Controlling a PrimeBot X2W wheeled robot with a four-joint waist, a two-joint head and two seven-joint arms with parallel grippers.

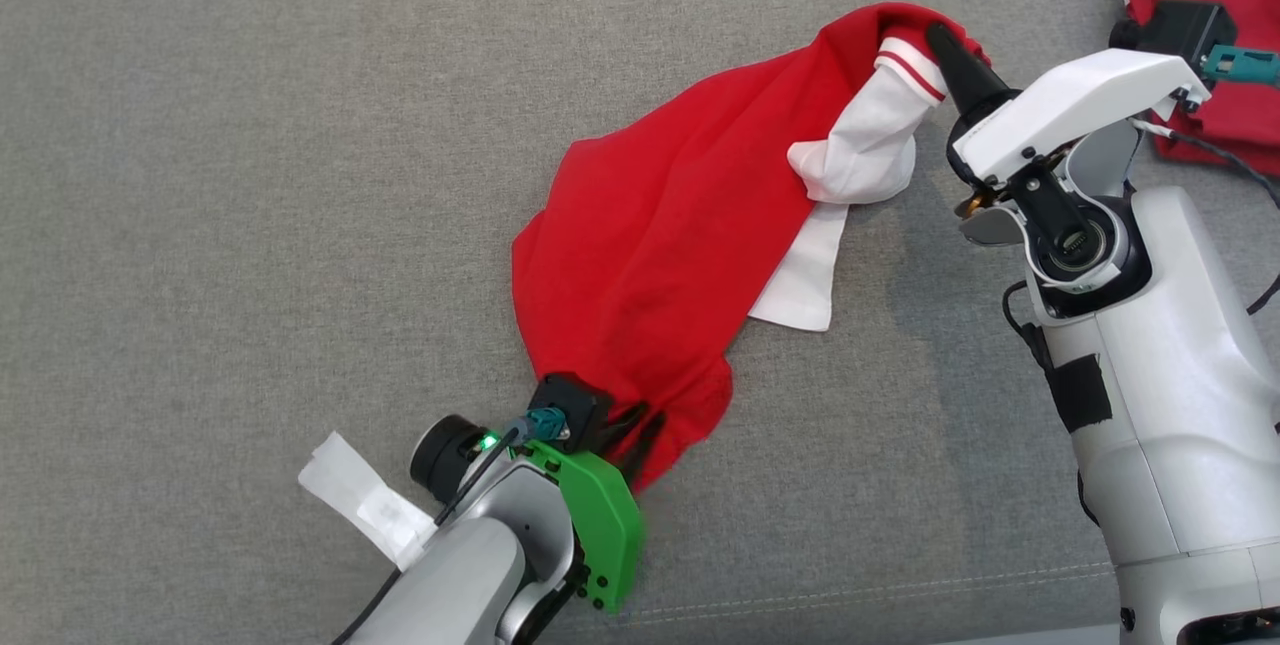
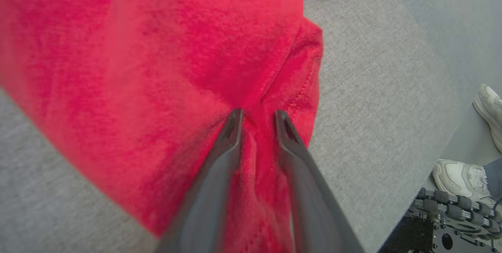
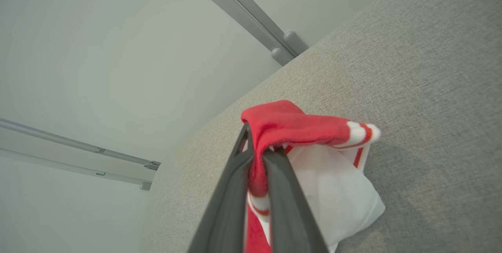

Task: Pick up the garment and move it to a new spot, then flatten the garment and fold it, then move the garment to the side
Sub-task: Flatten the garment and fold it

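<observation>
The garment (image 1: pixel 650 225) is a red shirt with white sleeves and red-striped cuffs, stretched slantwise over the grey fabric surface (image 1: pixel 250 175). My right gripper (image 1: pixel 935 30) is shut on the garment's far upper end and holds it lifted; in the right wrist view red cloth (image 3: pixel 290 123) drapes over the closed gripper (image 3: pixel 257 151), with a white sleeve hanging below. My left gripper (image 1: pixel 635 430) is at the garment's near lower corner. In the left wrist view the left gripper (image 2: pixel 257 117) has its fingers a little apart, with a ridge of red cloth (image 2: pixel 157 68) between them.
A second red-and-white garment (image 1: pixel 1230 115) lies at the far right, partly behind my right arm. A white tag (image 1: pixel 365 500) sticks out from my left forearm. A person's pale shoes (image 2: pixel 459 176) stand on the floor beyond the surface's edge. Wall rails (image 3: pixel 243 10) run behind it.
</observation>
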